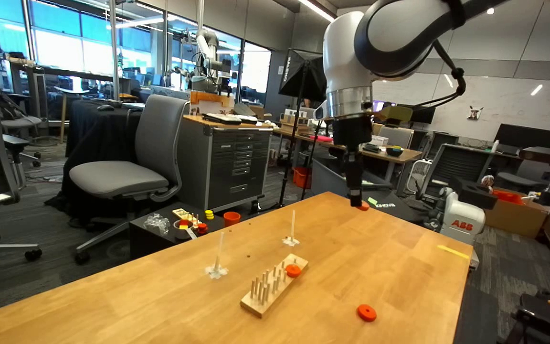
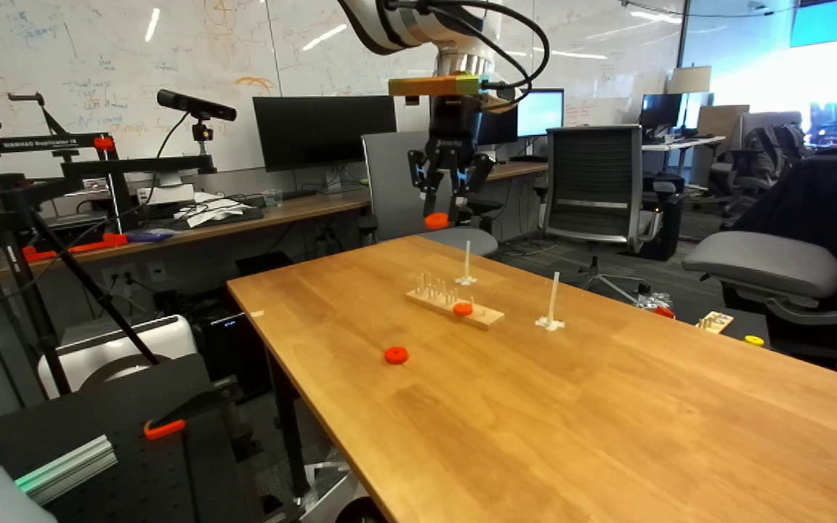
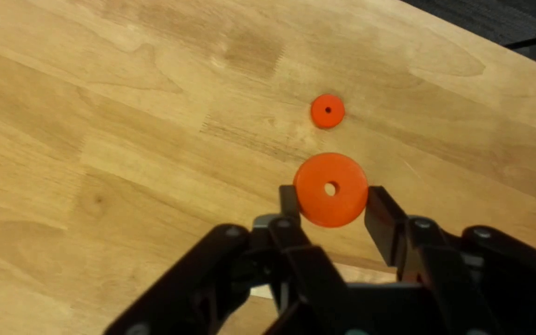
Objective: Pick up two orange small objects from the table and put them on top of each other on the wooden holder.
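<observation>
One small orange disc (image 3: 331, 211) is gripped by the end effector (image 3: 331, 197), right of centre in the wrist view and raised above the bench (image 1: 389, 258). A second orange disc (image 1: 366, 313) lies flat on the bench, at lower right in an exterior view. A third orange disc (image 1: 292, 271) rests on the wooden holder (image 1: 277, 295), toward its upper-right end; upright pegs (image 1: 252, 288) crowd the lower-left end, and whether one passes through this disc cannot be told. Two slim rods (image 1: 292, 226) stand near the holder, above and left of it in that frame. Further left, a black stand (image 1: 151, 246) carries a pegged board (image 1: 182, 214); near it is an orange cup (image 1: 231, 219), its inside hidden. At far right, something orange-red (image 1: 510, 196) shows in a cardboard box (image 1: 509, 222).
</observation>
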Available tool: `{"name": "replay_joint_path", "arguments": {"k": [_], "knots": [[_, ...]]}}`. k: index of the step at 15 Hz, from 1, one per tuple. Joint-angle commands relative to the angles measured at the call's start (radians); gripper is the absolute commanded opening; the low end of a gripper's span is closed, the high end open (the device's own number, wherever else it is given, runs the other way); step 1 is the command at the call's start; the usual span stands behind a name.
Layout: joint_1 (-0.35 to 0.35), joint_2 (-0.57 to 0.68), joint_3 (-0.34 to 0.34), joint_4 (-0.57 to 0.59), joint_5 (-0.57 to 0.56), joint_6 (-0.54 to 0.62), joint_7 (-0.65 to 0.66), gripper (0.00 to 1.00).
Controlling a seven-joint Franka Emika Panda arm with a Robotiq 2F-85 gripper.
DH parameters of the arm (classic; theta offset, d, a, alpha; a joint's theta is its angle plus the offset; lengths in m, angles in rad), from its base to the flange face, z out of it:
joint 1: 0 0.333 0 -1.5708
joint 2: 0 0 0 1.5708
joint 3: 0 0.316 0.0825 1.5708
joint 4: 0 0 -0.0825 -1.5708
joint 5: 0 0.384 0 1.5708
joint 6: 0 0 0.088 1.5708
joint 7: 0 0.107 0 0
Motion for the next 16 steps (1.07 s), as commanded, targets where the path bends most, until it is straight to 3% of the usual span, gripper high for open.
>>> {"name": "replay_joint_path", "arguments": {"k": [1, 11, 12, 16], "knots": [[0.016, 0.111, -0.013, 0.139, -0.014, -0.027, 0.077, 0.16], [0.040, 0.351, -0.039, 0.398, -0.027, -0.091, 0.181, 0.16], [0.025, 0.316, -0.032, 0.320, -0.018, -0.029, 0.159, 0.41], [0.029, 0.340, -0.032, 0.357, -0.018, -0.051, 0.161, 0.41]]}}
